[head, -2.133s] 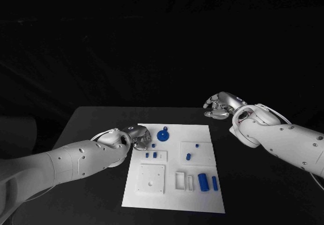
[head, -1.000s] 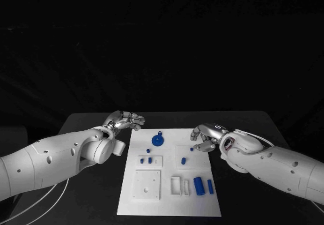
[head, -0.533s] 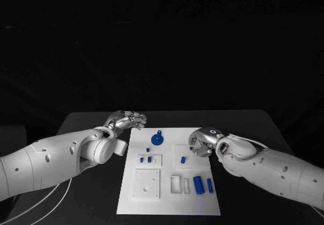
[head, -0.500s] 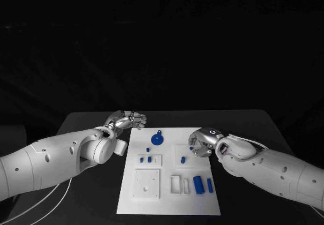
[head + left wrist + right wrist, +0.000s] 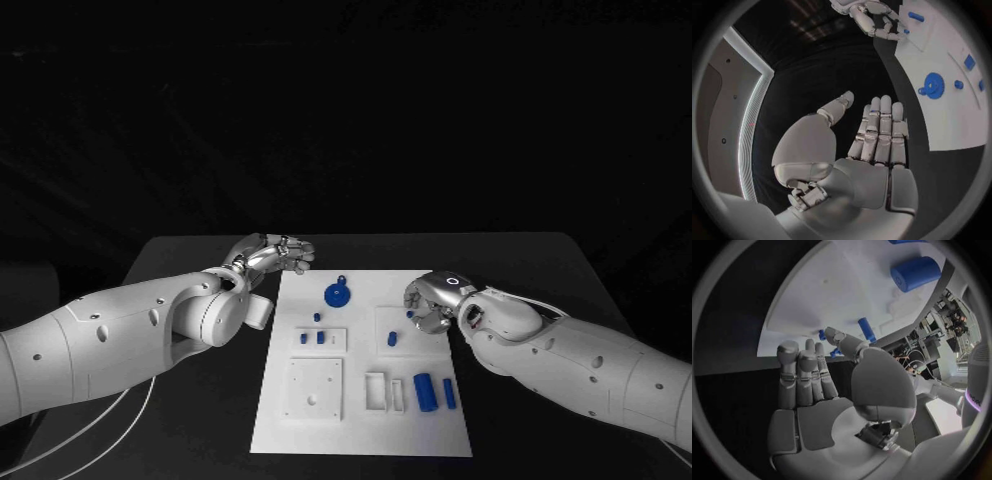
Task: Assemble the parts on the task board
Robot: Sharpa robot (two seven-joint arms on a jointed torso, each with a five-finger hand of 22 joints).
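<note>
On the near part of the flat white task board (image 5: pixel 361 420), a thick blue cylinder (image 5: pixel 424 389) and slim blue bar (image 5: pixel 449 392) lay loose beside empty slots; most assembly seemingly remained. Farther, the right hand (image 5: pixel 428 303) sat low, empty, fingers released, by small blue pegs (image 5: pixel 392 340). Farthest, beyond a blue toothed wheel (image 5: pixel 335 294), the left hand (image 5: pixel 271 253) hung off-board, likewise holding nothing.

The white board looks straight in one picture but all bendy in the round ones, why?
Head view: the task board has straight edges and stands bright against the black table. Left wrist view: the fisheye lens curves the board. Right wrist view: it bends again, behind the right hand.
</note>
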